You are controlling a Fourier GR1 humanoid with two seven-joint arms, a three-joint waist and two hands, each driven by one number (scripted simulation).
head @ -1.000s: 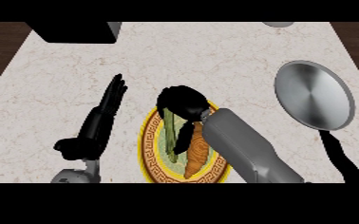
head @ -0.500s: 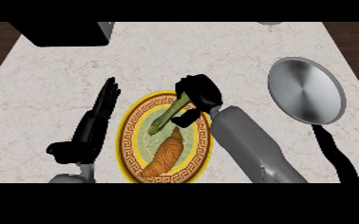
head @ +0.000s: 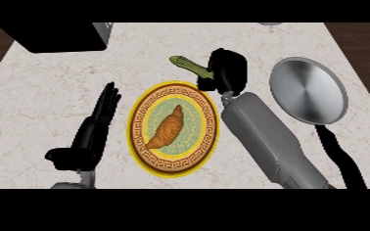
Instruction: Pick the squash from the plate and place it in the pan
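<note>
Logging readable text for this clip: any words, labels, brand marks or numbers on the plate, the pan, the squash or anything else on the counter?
None can be read.
plate: only a gold key-pattern border on the rim, no letters.
pan: plain grey metal, no marking.
squash, held in the right hand: no label.
croissant: nothing written.
dark box at the far left corner: no visible print.

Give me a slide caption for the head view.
Right hand lifts the squash off the plate, croissant left behind, pan waiting.

Brushed metal pan (head: pixel 307 90), glossy plate (head: pixel 141 129), marble-look counter (head: pixel 51 88).
</note>
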